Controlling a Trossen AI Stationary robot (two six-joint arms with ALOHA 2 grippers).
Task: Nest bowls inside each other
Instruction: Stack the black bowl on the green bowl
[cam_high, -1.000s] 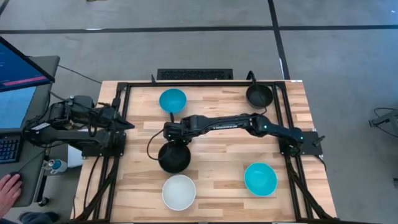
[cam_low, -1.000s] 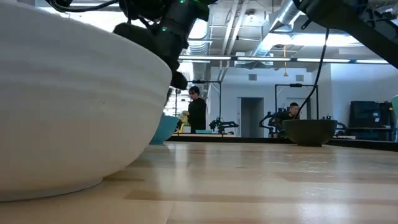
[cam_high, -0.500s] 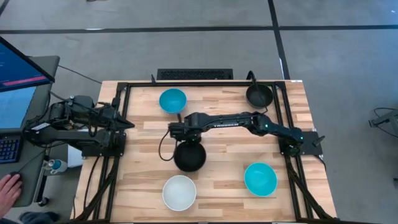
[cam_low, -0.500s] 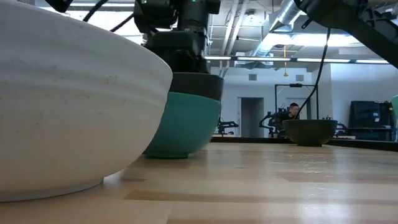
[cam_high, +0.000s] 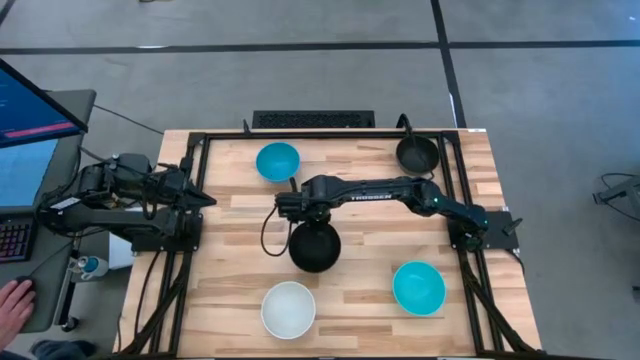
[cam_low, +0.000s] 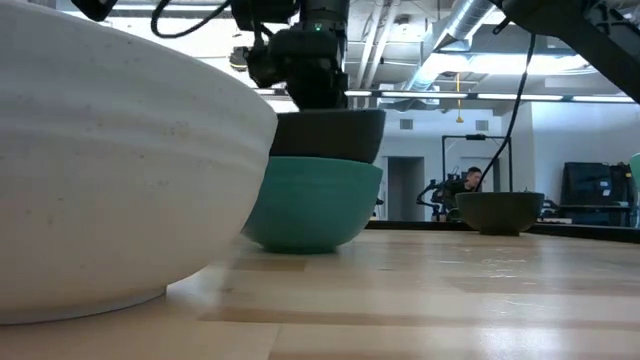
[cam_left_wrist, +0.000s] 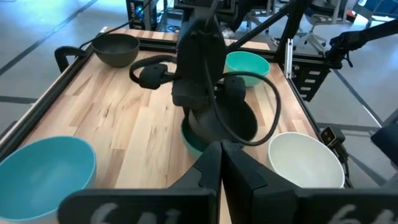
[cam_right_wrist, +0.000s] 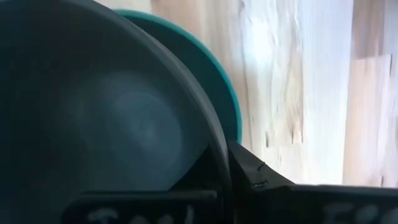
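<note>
High view: six bowls are catalogued on a wooden table (cam_high: 350, 290), two of them already stacked; a black bowl (cam_high: 314, 248) is seated inside a dark teal bowl (cam_low: 315, 205) near the table's middle, the teal one hidden from above but plain in the low view, where the black rim stands proud of it. The right gripper (cam_high: 297, 208) is placed at the far edge of this stack, its fingers pinched on the black bowl's rim, as the right wrist view shows, one finger inside the wall and one outside; the stack rests on the table. A white bowl (cam_high: 288, 309) lies just beside the stack on the near side, empty; a cyan bowl (cam_high: 418, 287) sits near the right front corner, empty; a second cyan bowl (cam_high: 277, 161) and a second black bowl (cam_high: 417, 153) are set along the far edge, both empty. The left gripper (cam_high: 200, 199) is parked at the left edge, fingers closed on nothing. The white bowl is judged the nearest loose bowl, and the right arm the nearer to it.
</note>
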